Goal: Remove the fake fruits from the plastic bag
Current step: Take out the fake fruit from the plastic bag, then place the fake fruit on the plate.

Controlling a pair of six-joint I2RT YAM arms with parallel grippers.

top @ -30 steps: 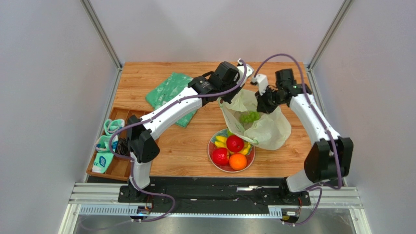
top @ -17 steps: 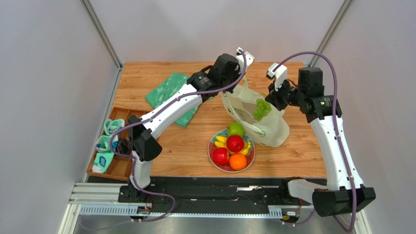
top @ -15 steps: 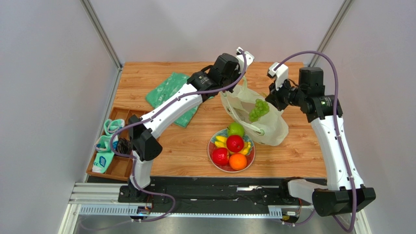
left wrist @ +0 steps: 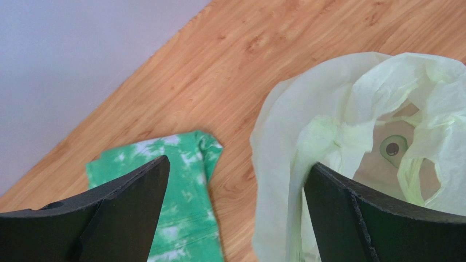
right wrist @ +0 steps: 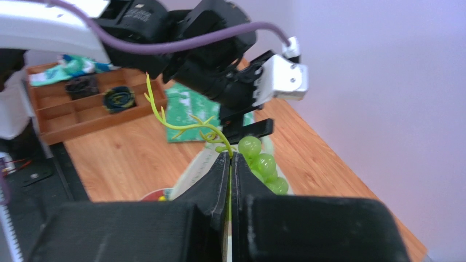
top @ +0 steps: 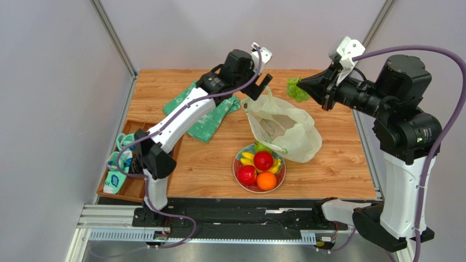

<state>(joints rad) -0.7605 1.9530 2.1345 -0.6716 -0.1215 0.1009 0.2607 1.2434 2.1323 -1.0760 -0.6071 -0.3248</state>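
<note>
The pale yellow-green plastic bag (top: 284, 128) lies slumped and open on the table, and it also shows in the left wrist view (left wrist: 350, 109). My right gripper (top: 304, 87) is raised above the table's back right, shut on the stem of the green grape cluster (right wrist: 262, 164), which hangs clear of the bag (top: 297, 89). My left gripper (top: 261, 84) hovers open over the bag's back left rim, and its jaws (left wrist: 238, 164) pinch nothing. In front of the bag a plate (top: 235, 173) carries an orange (top: 266, 180), two red fruits (top: 263, 160), a banana bunch (top: 247, 158) and a green apple (top: 262, 147).
A green-and-white cloth (top: 205, 112) lies at the back left, under the left arm (left wrist: 164, 207). A wooden compartment tray (top: 123, 164) with small rolled items sits at the table's front left corner. Grey walls close in the left, back and right sides.
The right arm lifted the grapes out of the bag, up toward the back right. The left gripper opened, let go of the bag and shifted left, and the bag sagged.
</note>
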